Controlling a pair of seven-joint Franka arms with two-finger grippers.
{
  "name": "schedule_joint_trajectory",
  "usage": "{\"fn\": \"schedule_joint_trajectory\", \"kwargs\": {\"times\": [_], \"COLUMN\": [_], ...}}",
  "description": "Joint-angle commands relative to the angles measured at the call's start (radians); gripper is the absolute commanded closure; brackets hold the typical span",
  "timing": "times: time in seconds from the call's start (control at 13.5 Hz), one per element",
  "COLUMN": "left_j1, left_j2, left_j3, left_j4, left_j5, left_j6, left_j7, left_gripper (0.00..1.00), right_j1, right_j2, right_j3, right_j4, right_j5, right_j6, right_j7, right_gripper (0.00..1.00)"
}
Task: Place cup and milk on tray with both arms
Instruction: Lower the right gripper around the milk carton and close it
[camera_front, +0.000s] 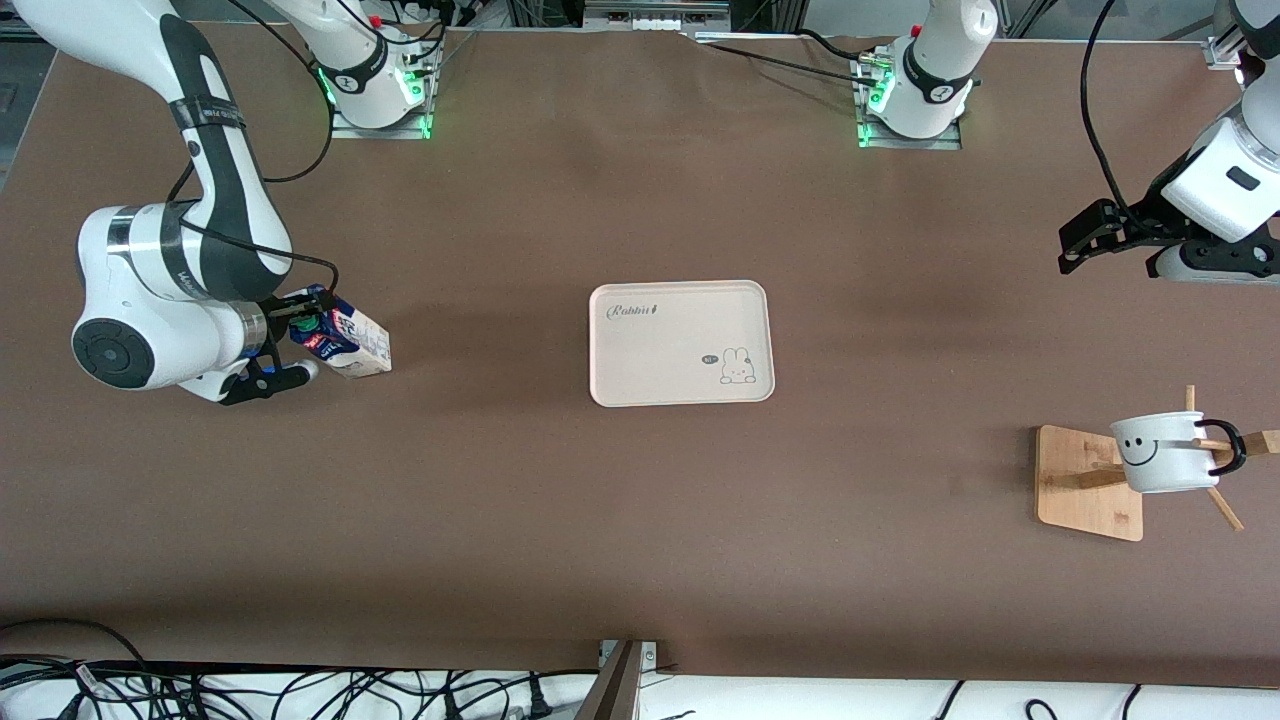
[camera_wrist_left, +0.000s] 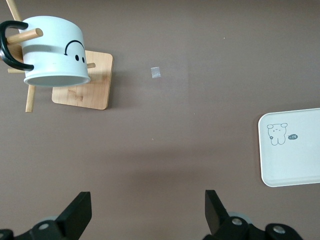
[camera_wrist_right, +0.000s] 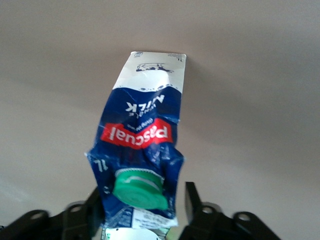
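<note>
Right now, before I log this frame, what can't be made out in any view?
- Blue and white milk carton: its top end is hidden among the right gripper fingers, so contact is unclear.
- Left gripper: the picture edge cuts off its body in the left wrist view.
- Wooden rack: the white smiley mug hides part of its pegs.

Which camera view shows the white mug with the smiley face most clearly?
The left wrist view shows the mug best: it fills more of the picture, with its face, open rim and black handle hooked on the wooden rack. The front view shows it smaller, toward the left arm's end of the table. The right wrist view does not show it.
</note>
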Motion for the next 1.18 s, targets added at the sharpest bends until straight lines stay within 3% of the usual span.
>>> {"fn": "schedule_joint_trajectory", "kwargs": {"times": [0.0, 0.22, 0.59, 1.11], "left_j1": [-0.004, -0.004, -0.005, -0.004], "left_j2": [0.017, 0.017, 0.017, 0.015], "left_j3": [0.009, 0.009, 0.009, 0.009], "left_j4": [0.034, 0.036, 0.036, 0.034], "left_j5": [-0.011, -0.011, -0.011, -0.013], "left_j6": [-0.022, -0.022, -0.022, -0.022], "left_j7": [0.014, 0.014, 0.014, 0.014], "left_gripper": [0.00, 0.00, 0.00, 0.00], "right_j1": [-0.001, -0.001, 0.002, 0.005], "right_j2": [-0.006, -0.008, -0.035, -0.093], "right_j3": [-0.003, -0.001, -0.001, 0.000], "right_j4": [-0.006, -0.003, 0.017, 0.086], "right_j5": [-0.004, -0.004, 0.002, 0.005], "right_j6": [0.002, 0.002, -0.043, -0.220], "right_j7": [-0.016, -0.016, -0.014, -0.013], "right_gripper": [0.43, 0.49, 0.50, 0.53]}}
